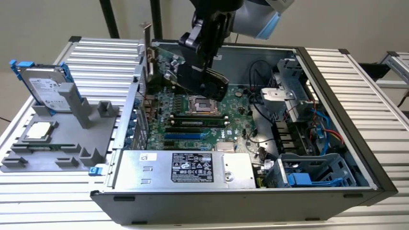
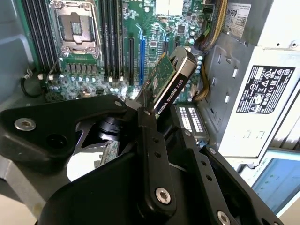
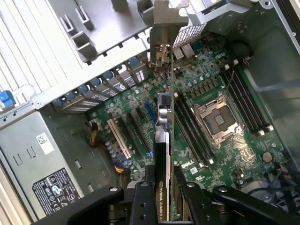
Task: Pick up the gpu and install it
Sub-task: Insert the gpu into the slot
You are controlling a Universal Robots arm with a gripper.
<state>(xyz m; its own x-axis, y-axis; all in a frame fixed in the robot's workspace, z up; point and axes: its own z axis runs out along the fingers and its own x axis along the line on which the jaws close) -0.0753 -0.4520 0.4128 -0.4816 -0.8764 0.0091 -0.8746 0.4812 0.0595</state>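
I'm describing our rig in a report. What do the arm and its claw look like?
The arm is a rounded silver-grey tube with a light blue ring at its joint. The claw is matte black, built of flat linkage bars with rounded ends, pinned by silver screws.

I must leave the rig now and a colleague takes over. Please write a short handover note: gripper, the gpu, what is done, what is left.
The gripper is shut on the gpu, at the end away from its bracket.
The gpu is held in the air inside the open computer case, above the motherboard.
Done: pickup.
Left: the card is not yet seated in a slot.
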